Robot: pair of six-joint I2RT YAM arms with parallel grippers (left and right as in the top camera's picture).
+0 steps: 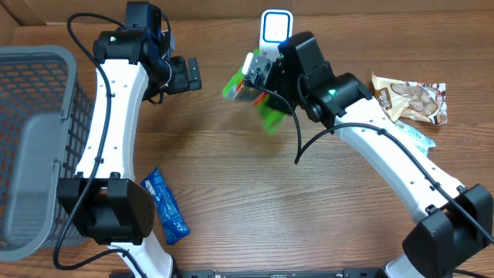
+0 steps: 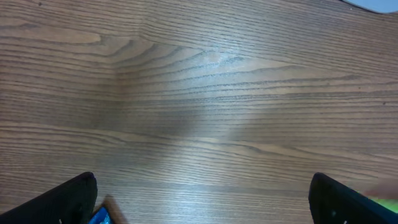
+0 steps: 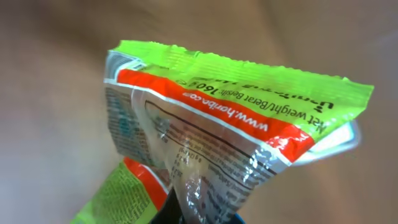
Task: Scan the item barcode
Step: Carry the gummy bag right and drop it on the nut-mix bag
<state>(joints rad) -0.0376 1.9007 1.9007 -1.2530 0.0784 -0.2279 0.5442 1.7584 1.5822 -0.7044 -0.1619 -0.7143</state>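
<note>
Packet (image 1: 248,99), green and orange, raised off table, pinched by right end effector (image 1: 261,86) closed on it. Long axis runs diagonally, far-left to near-right. White scanner (image 1: 275,29) just beyond it, toward far edge; right arm nearer. Left end effector (image 1: 189,75) wide open, empty, off to packet's left. Print upside down in wrist view: "Net weight/Berat Bersih", web address probably Haribo's. Barcode not visible.

The green bag (image 3: 236,106) reads "www.haribo.com" and "Net weight".
</note>
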